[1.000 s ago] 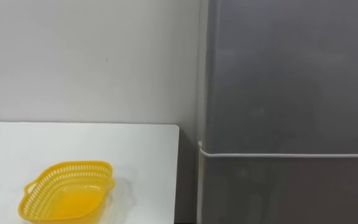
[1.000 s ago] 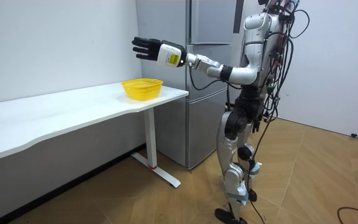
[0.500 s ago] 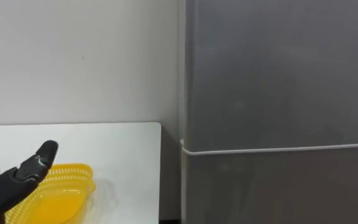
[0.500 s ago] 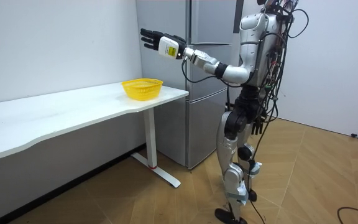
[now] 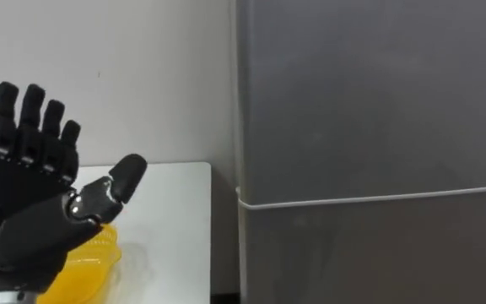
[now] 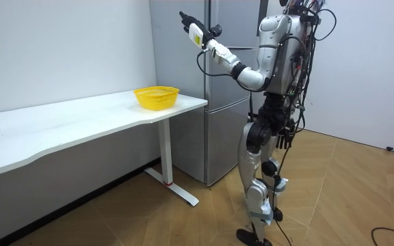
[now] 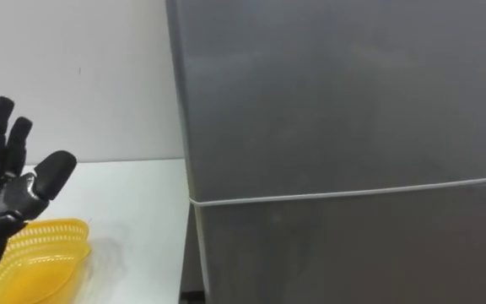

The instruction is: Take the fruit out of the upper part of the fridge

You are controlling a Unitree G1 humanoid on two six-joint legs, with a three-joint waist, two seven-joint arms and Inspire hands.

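Bright even room light, soft shadows — faint sheen, perhaps, on fridge (image 5: 369, 101)

No legible text, numbers or signs anywhere, grey fridge (image 5: 369, 101) doors unmarked, tag by the left hand (image 6: 189, 20) (pale, yellow-patched) too small to read

Fridge (image 5: 369, 127) stands right of table (image 5: 175, 228), just beside its end. Basket (image 5: 91, 266) sits on table near that end. Left hand (image 5: 32, 203) is before basket, left of fridge. Wall (image 5: 142, 76) lies behind table.

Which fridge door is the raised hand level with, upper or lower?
The upper door: in the room view the left hand is above the seam.
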